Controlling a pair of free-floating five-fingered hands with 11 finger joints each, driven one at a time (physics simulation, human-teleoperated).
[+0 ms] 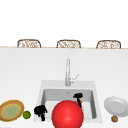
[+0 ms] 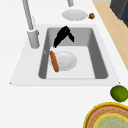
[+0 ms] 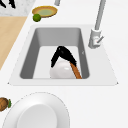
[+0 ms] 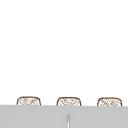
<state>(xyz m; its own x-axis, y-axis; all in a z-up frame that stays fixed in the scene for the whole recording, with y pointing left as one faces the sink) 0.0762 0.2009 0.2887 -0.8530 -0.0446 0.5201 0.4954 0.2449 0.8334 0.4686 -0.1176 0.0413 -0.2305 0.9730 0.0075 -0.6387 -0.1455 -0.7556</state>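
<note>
Down in the sink (image 2: 98,62), the right hand (image 1: 78,96) hangs over a white bowl (image 2: 65,60) with a brown sausage (image 2: 54,61) leaning on the bowl's faucet-side rim. In the left side view this hand (image 2: 62,36) points its fingers down toward the bowl, a little beyond it toward the sink's right end; in the right side view it (image 3: 61,55) arches over the bowl (image 3: 61,70) and its fingertips seem to meet the rim, just beside the sausage (image 3: 75,71). Its fingers look loosely spread and wrapped round nothing, so I read it as open, not gripping.

To work well here, I judge the hand should come straight down, keep its fingers off the steep basin wall, and close on the sausage near its middle, so that it does not roll off the rim or tip the bowl.

The left hand (image 1: 40,110) floats in front of the counter, fingers curled, holding nothing; a lime (image 1: 26,114) and a yellow plate (image 1: 11,110) lie just left of the sink. A red ball (image 1: 67,114) sits close to the front camera. A white plate (image 1: 116,106) and a small brown nut (image 1: 114,118) rest on the counter to the right, and the faucet (image 1: 67,72) stands behind the basin.
</note>
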